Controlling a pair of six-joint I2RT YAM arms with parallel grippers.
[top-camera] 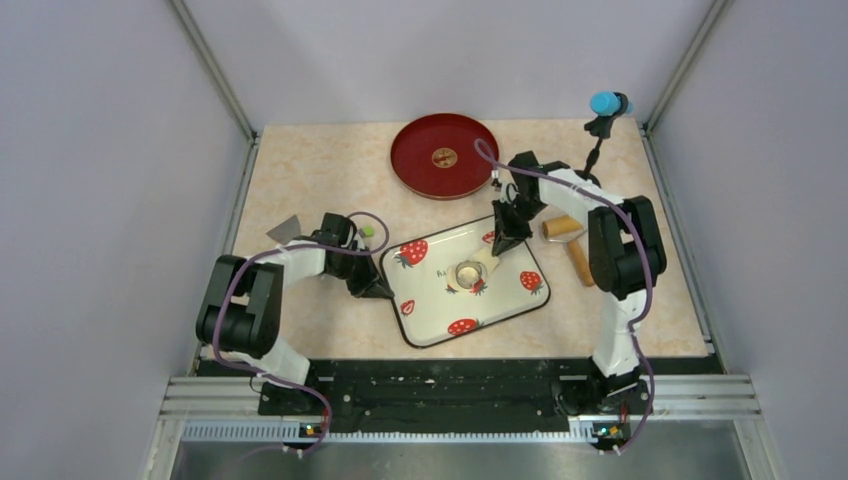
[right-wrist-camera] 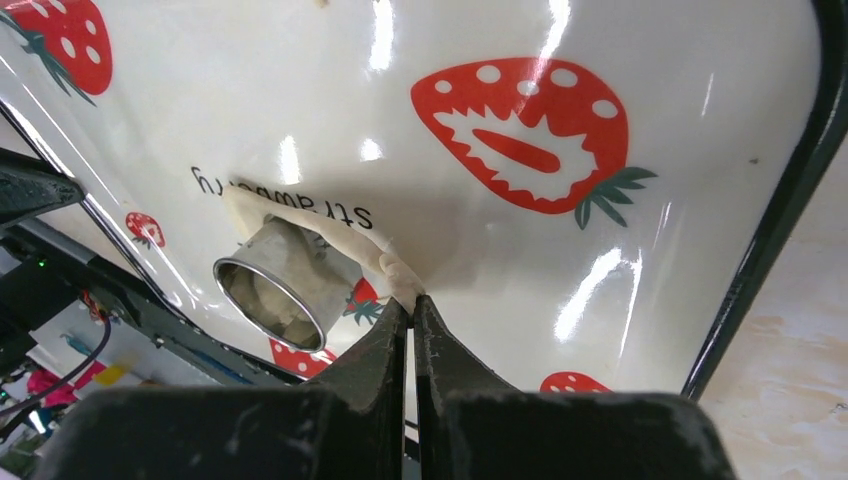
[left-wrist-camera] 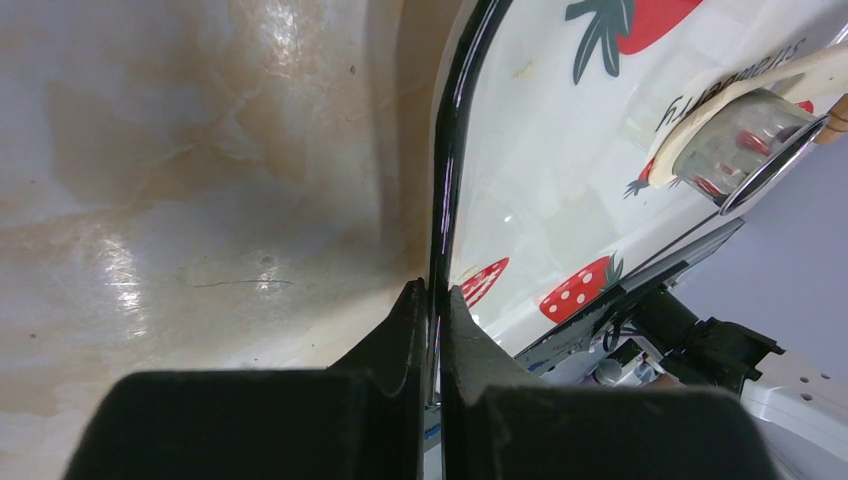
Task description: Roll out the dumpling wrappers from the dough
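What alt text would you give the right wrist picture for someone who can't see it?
The right claw is pinched shut on the end of a thin strip of pale dough lying on a white tray printed with red strawberries. A small metal ring stands on the dough just left of the claw.

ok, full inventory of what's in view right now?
table: 1, beige marbled, under everything
plate: 1, red, back centre
tray: 1, white with red strawberries, centre
ring: 1, metal, on tray
dough: 1 strip, cream, at ring's base on tray
roller: 1, tan wood, right of tray
scraper: 1, grey, left of tray
stand: 1, black with blue top, back right
left jaws: black, shut on tray rim
right jaws: black, shut on dough end
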